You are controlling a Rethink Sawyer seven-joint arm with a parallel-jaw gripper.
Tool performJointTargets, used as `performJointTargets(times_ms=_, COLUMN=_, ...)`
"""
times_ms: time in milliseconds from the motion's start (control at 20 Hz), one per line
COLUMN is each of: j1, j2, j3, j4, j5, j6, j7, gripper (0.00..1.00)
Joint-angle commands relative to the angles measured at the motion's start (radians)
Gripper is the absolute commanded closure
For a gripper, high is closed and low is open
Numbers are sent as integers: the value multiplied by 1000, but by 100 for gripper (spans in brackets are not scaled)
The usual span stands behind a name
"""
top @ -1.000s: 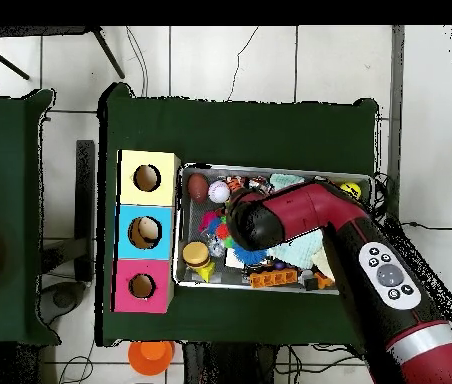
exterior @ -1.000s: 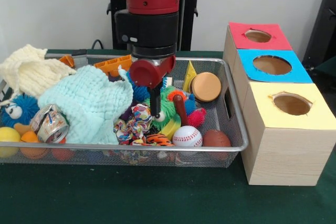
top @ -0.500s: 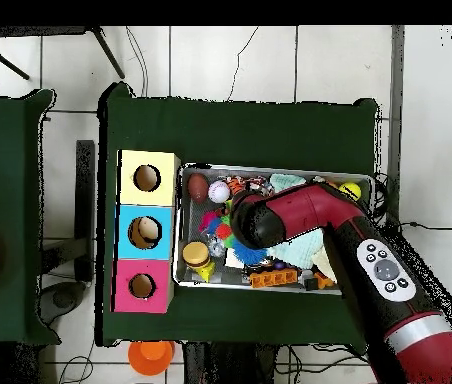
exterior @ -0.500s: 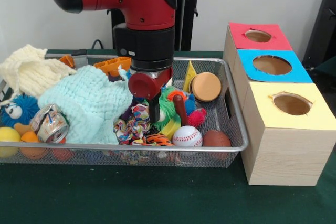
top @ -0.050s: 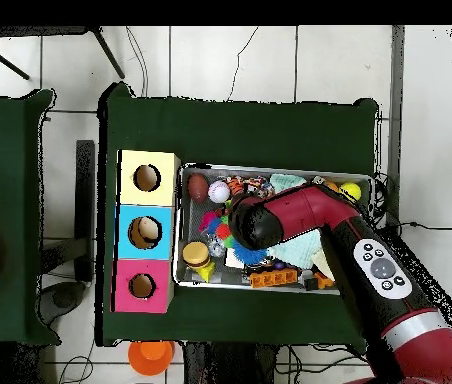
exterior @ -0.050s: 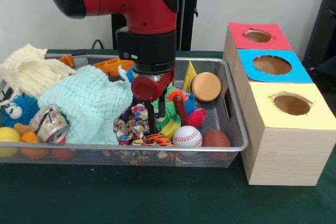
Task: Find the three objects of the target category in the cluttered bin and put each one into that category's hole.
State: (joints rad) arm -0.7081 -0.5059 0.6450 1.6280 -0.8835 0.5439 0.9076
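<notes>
My gripper (exterior @ -0.050s: 157, 123) hangs low in the wire bin (exterior @ -0.050s: 235, 113), open, with its fingers straddling the edge of a green spiky toy (exterior @ -0.050s: 168, 113) next to a colourful rope toy (exterior @ -0.050s: 134, 123). Just in front lie a tiger-striped toy (exterior @ -0.050s: 157, 140), a baseball (exterior @ -0.050s: 187, 136) and a brown football (exterior @ -0.050s: 216, 139). To the right stands the wooden box with a red hole (exterior @ -0.050s: 258, 35), a blue hole (exterior @ -0.050s: 271, 64) and a yellow hole (exterior @ -0.050s: 291, 103). From overhead the arm's head (top @ -0.050s: 248, 222) hides the fingers; the baseball (top @ -0.050s: 219, 190) and football (top @ -0.050s: 198, 186) show beside it.
A mint cloth (exterior @ -0.050s: 89, 103) and a cream knit (exterior @ -0.050s: 26, 69) fill the bin's left half, with a blue fuzzy ball (exterior @ -0.050s: 18, 109), a can (exterior @ -0.050s: 50, 124) and a yellow ball (exterior @ -0.050s: 8, 135). A wooden disc (exterior @ -0.050s: 206, 86), yellow cone (exterior @ -0.050s: 189, 76) and orange block (exterior @ -0.050s: 113, 65) sit behind.
The gripper has come down deeper into the toys and shifted slightly; two separate fingers now show where only one showed before. The toys have not visibly moved.
</notes>
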Motion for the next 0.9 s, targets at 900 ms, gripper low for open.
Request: performJointTargets(times_ms=900, j1=-4, j2=78, j3=5, j4=-72, j5=-93, j6=-99, j7=-99, gripper=0)
